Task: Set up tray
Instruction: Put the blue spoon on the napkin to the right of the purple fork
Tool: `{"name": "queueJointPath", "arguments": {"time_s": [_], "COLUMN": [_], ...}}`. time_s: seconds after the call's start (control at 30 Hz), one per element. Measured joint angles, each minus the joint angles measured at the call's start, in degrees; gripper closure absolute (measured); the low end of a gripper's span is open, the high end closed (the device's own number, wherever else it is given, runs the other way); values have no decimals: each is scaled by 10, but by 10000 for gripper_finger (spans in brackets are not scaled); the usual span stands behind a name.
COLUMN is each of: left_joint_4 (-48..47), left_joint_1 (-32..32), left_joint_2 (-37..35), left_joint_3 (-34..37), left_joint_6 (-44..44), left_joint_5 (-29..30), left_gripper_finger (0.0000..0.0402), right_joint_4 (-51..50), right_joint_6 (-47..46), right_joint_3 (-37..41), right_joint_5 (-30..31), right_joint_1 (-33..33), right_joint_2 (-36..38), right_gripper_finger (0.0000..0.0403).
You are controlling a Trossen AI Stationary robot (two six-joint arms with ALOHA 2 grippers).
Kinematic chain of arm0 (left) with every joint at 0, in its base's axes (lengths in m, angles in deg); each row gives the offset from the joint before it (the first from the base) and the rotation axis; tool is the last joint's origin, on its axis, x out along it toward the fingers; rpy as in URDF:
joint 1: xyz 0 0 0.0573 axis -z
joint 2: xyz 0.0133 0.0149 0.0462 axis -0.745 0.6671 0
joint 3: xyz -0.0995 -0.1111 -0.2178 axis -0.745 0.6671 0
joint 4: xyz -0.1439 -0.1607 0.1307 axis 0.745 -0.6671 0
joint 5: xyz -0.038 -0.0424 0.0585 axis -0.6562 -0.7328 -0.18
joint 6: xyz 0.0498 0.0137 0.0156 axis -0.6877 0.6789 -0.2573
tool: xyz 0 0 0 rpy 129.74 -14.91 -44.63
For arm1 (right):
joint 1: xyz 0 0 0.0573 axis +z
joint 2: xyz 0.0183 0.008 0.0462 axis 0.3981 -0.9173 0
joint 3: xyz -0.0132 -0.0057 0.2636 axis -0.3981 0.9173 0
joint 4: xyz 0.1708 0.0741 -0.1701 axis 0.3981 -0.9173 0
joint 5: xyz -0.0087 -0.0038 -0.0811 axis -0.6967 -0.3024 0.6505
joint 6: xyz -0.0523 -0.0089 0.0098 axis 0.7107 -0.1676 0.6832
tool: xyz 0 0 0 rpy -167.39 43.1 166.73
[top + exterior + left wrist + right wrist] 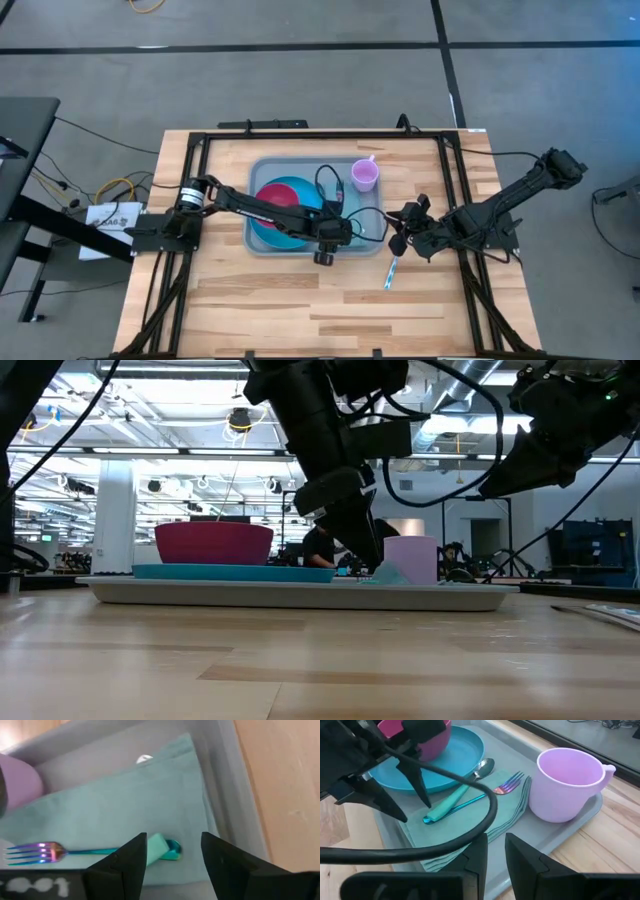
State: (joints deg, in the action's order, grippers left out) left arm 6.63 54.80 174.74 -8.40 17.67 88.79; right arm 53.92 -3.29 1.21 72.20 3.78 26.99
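The grey-blue tray point(300, 170) lies flat in the middle of the table. On it are a bright-blue plate point(266, 234) carrying a pink bowl point(280, 194), a lilac cup point(565, 782), and a pale-teal napkin point(125, 805). A rainbow fork point(35, 852) and a teal-handled spoon point(455, 797) rest on the napkin. My left gripper point(174, 840) is open and hovers over the near end of the spoon's handle point(162, 846), one finger on either side; no touch shows. My right gripper point(496, 842) waits past the tray's right rim, its fingers a narrow gap apart and holding nothing.
A slim bluish utensil point(390, 272) lies on the bare wood near the tray's near right corner, below my right gripper point(398, 240). A black metal frame point(300, 135) borders the table. Open wood stretches along the near side of the table.
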Motion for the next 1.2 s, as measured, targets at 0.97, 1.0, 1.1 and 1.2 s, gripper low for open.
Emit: {"name": "queueJointPath", "arguments": {"time_s": [0.97,1.0,1.1,1.2], "left_joint_4": [-2,-1,-19,-43], "left_joint_1": [-31,-31,-31,-31], "left_joint_2": [27,27,27,27], "left_joint_3": [-5,-5,-5,-5], "left_joint_6": [-23,-13,7,12], "left_joint_5": [-26,-26,-25,-7], "left_gripper_finger": [225,225,225,225], "right_joint_4": [-1,-1,-1,-1], "right_joint_6": [0,0,0,0], "right_joint_3": [0,0,0,0], "right_joint_5": [0,0,0,0], "right_joint_1": [0,0,0,0], "right_joint_2": [0,0,0,0], "right_gripper_finger": [341,341,341,341]}}
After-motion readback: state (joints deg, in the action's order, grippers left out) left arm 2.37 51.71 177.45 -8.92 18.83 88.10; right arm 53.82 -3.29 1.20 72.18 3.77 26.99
